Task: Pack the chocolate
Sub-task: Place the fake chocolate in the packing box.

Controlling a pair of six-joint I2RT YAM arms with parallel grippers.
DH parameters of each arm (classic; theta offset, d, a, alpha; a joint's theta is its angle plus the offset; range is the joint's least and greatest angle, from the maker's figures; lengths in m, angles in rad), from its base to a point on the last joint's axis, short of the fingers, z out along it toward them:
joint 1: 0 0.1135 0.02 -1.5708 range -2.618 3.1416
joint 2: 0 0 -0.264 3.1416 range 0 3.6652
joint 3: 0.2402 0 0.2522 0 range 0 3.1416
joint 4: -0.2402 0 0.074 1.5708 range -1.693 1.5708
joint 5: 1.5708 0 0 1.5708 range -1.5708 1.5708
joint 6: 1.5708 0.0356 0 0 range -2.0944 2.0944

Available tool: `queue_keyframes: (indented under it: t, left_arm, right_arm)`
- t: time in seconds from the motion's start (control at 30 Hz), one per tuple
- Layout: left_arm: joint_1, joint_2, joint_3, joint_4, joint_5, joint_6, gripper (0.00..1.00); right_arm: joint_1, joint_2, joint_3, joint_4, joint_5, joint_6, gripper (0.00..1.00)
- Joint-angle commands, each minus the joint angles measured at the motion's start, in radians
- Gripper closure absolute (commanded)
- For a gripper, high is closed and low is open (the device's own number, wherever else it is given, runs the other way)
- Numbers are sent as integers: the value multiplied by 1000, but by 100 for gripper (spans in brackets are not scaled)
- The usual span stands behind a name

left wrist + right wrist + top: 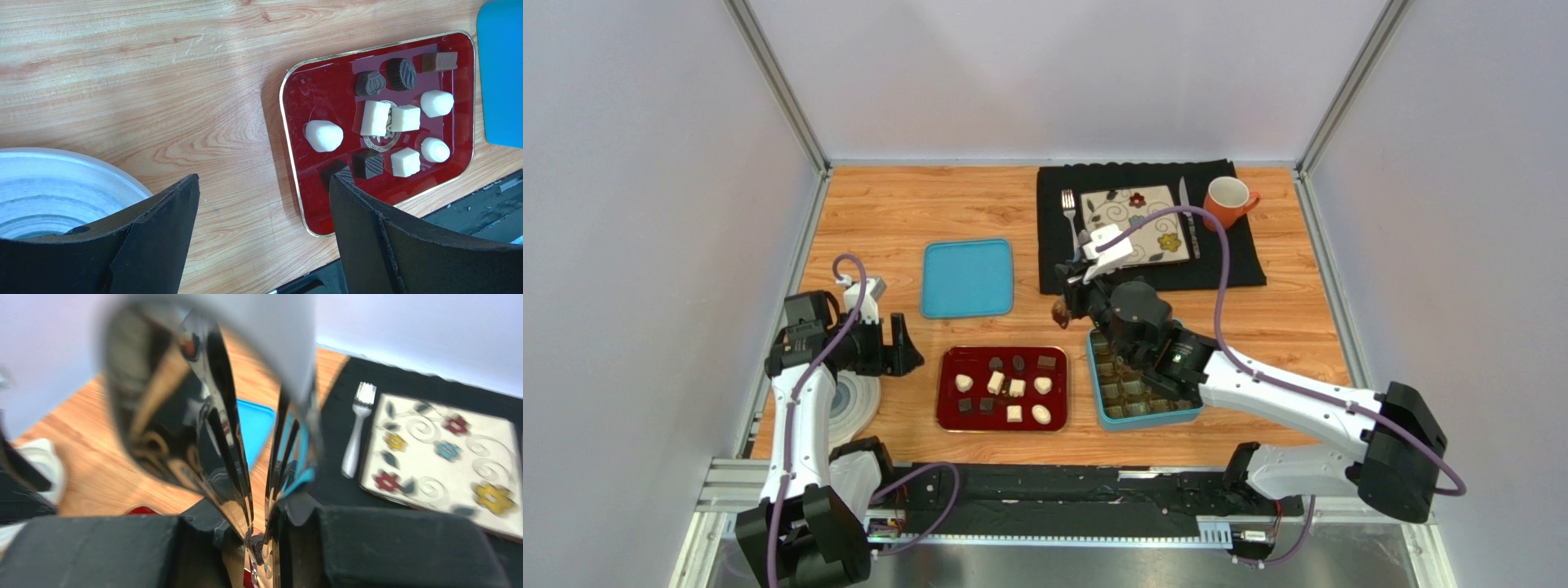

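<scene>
Several dark and white chocolates lie on a red tray, which also shows in the left wrist view with its chocolates. A blue compartment box right of the tray is empty. My right gripper hovers past the box's far left corner, shut on shiny metal tongs. A small dark brown piece sits at the tongs' tips. In the right wrist view the gripper squeezes the tongs' arms together. My left gripper is open and empty left of the tray, also seen in its wrist view.
A blue lid lies behind the tray. A black placemat at the back holds a flowered plate, a fork, a knife and an orange mug. A white roll sits by the left arm.
</scene>
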Motion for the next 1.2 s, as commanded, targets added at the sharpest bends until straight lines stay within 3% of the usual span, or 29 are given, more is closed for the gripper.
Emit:
queue_keyframes:
  t: [0.0,0.4,0.93,1.17]
  left_arm:
    - [5,-17,32,-1,18,24,14]
    - [5,-8,41,-9,26,23,14]
    - [3,-9,53,-18,38,21,15]
    - [5,-11,53,-22,38,26,15]
  right_arm:
    - [-56,-107,-79,-49,42,-15,93]
    - [-137,-138,-144,-66,20,-7,91]
    - [-154,-112,-161,-50,-27,33,70]
    - [-154,-116,-161,-67,-38,51,69]
